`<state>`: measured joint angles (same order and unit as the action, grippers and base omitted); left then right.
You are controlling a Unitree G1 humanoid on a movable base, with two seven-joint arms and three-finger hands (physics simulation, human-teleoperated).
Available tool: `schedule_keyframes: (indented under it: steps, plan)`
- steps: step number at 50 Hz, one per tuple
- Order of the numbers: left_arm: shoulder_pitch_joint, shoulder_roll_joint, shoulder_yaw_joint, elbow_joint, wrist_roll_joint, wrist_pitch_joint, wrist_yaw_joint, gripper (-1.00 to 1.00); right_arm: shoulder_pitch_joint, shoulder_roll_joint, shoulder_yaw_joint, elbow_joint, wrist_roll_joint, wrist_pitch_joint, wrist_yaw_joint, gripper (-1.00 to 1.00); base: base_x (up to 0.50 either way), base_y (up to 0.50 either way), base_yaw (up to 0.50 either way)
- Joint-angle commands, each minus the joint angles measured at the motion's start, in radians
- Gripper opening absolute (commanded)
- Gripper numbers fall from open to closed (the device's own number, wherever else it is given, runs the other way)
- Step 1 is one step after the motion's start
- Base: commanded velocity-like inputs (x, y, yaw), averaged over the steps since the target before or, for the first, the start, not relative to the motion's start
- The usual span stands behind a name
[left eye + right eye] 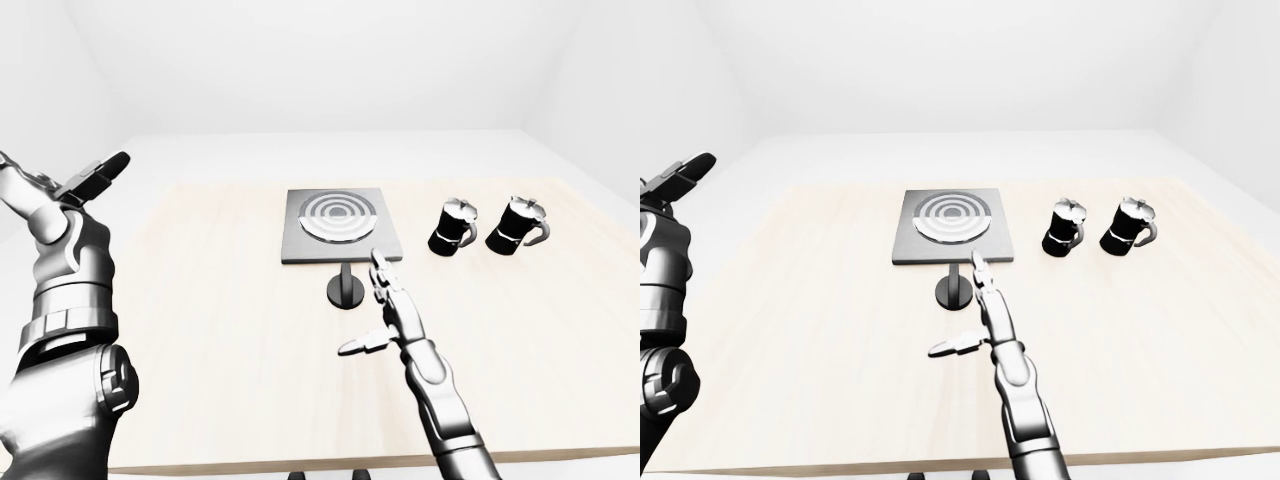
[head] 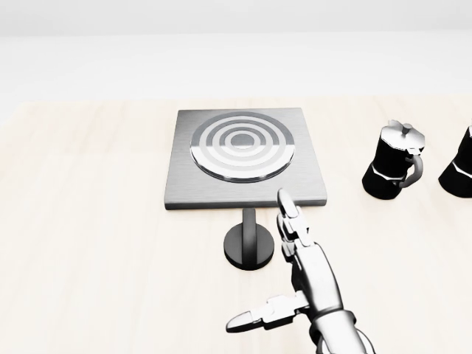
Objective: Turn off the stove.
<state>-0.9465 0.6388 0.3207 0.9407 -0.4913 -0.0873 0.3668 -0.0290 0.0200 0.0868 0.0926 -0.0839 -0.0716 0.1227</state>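
1. The right robot hand [image 2: 284, 276] hovers over the tabletop [image 2: 96, 243] with its fingers spread apart and empty: two point toward the stove, and the thumb sticks out to the head view's left.
2. Its fingertips [image 2: 283, 198] sit just right of the dark round knob [image 2: 249, 246], at the stove's lower edge. Whether they touch anything cannot be told.
3. The step in hand looks like the reach for that knob. To do it well, the hand would likely slide left in the head view, bracket the knob's upright bar between thumb and fingers, and only then twist.
4. The knob reads as a smooth black disc with a grey ridge across it, adjoining the stove [image 2: 245, 158], a flat square slab of brushed grey metal. It lies mid-tabletop.
5. The stove's burner shows concentric pale and dark rings, glossy and slightly raised.
6. Two black faceted moka pots [image 1: 453, 226] with silver lids stand well right of the stove.
7. The left robot hand [image 1: 92, 176] is raised at the left-eye view's left, fingers apart, holding nothing.
8. The tabletop is pale, matte wood grain.
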Motion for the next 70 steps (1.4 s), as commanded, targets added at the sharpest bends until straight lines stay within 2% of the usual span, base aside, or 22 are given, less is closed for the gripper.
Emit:
schedule_keyframes:
  steps: [1,11,36,70]
  plan:
    - [0.001,0.001,0.000,-0.002,-0.001,0.000,0.001,1.00,0.008,0.005,0.010,0.028,-0.003,-0.016,0.008,1.00,0.00,0.00,0.00]
    - [0.000,-0.001,-0.002,0.004,0.003,0.000,0.000,1.00,0.016,0.006,0.018,0.020,-0.011,-0.016,0.007,1.00,0.00,0.00,0.00]
    - [-0.002,0.000,-0.001,0.006,0.001,0.000,0.000,1.00,-0.023,0.016,0.007,0.181,0.002,-0.016,0.011,1.00,0.00,0.00,0.00]
    - [-0.001,-0.001,-0.002,0.005,0.006,0.000,0.001,1.00,-0.035,0.030,0.026,0.240,-0.014,-0.016,0.013,1.00,0.00,0.00,0.00]
